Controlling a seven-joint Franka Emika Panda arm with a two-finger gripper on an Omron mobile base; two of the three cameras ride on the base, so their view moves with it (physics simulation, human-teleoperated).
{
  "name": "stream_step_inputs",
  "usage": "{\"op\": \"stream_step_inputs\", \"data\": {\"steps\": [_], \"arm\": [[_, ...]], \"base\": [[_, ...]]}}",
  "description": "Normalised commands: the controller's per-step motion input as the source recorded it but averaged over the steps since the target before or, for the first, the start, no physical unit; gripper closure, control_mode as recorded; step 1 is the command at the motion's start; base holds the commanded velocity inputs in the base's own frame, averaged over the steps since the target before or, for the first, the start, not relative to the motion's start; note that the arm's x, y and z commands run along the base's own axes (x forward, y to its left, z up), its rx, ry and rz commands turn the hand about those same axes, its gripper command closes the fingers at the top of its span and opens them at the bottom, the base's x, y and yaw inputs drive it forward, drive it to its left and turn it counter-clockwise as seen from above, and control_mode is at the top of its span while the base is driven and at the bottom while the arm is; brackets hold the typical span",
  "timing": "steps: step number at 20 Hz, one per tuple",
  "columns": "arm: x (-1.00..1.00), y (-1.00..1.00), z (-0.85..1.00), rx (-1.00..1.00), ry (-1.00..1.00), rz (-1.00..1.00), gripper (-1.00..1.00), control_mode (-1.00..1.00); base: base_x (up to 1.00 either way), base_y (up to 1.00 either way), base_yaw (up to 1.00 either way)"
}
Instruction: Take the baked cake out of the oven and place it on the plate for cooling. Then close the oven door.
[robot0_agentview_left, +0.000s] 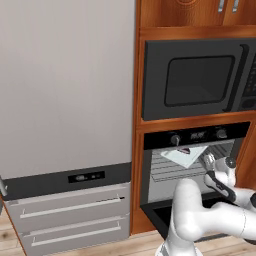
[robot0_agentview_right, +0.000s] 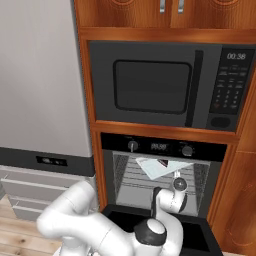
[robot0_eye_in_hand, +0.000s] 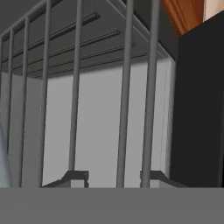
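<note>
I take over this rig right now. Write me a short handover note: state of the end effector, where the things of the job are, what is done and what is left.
End effector: inside the oven at the upper wire rack, fingers apart, holding nothing.
Oven door: dropped fully open under the arm.
Flat pale item: lies tilted on the upper rack, wholly inside the oven; I cannot tell for sure that it is the cake.
Done: door opened, arm reached in.
Left: grasp the cake, carry it to the plate, then close the door.
</note>
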Motion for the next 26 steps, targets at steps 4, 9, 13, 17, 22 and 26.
{"op": "stream_step_inputs", "data": {"steps": [4, 9, 13, 17, 22, 26], "arm": [[-0.31, 0.0, -0.33, 0.0, 0.04, 0.0, 1.0, -1.0], [-0.28, 0.0, -0.35, 0.0, 0.06, 0.0, 1.0, -1.0], [-0.27, 0.0, -0.34, 0.0, 0.08, 0.0, 1.0, -1.0], [-0.31, 0.0, -0.36, 0.0, 0.09, 0.0, 1.0, -1.0], [-0.33, 0.0, -0.4, 0.0, 0.12, 0.0, 1.0, -1.0], [-0.36, 0.0, -0.39, 0.0, 0.13, 0.0, 1.0, -1.0]], "base": [[0.0, 0.0, 0.0], [0.0, 0.0, 0.0], [0.0, 0.0, 0.0], [0.0, 0.0, 0.0], [0.0, 0.0, 0.0], [0.0, 0.0, 0.0]]}}
